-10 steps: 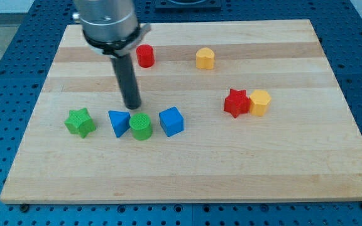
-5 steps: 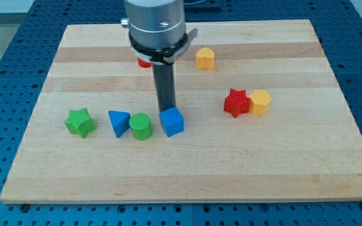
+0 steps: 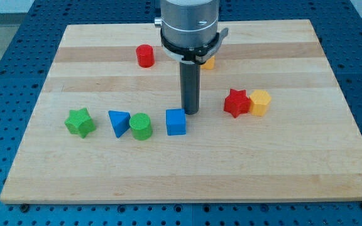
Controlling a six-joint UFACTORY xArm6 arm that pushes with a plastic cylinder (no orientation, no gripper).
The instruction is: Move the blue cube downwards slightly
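1. Blue cube (image 3: 176, 122) sits on the wooden board (image 3: 187, 169), slightly below and left of the board's centre, resting flat.
2. My tip (image 3: 190, 112) stands at the cube's 1 o'clock, just beside its upper right corner; whether the two touch cannot be told from this view.
3. The rod rises straight up from the tip into a grey cylindrical housing (image 3: 188, 22) at the view's top.
4. The arm carries no fingers: the rod ends plain, so nothing is clenched, released or grasped.
5. Green cylinder (image 3: 141, 126) lies at the cube's 9 o'clock, near it, with a strip of bare board between them.
6. Blue triangle (image 3: 119, 122) lies at the green cylinder's 9 o'clock, just beside it, apparently touching.
7. Green star (image 3: 80, 122) lies at the blue triangle's 9 o'clock, apart from it, nearest the board's left edge.
8. Red star (image 3: 235, 103) lies at the cube's 2 o'clock, at the tip's 3 o'clock, apart from both.
9. A yellow block (image 3: 260, 102) touches the red star at its 3 o'clock.
10. Red cylinder (image 3: 145, 56) stands at the cube's 11 o'clock, well apart, near the board's upper edge.
11. A second yellow block (image 3: 209, 63) at the cube's 1 o'clock is mostly hidden behind the housing; its shape cannot be made out.
12. The board rests on a blue perforated table (image 3: 5, 69).
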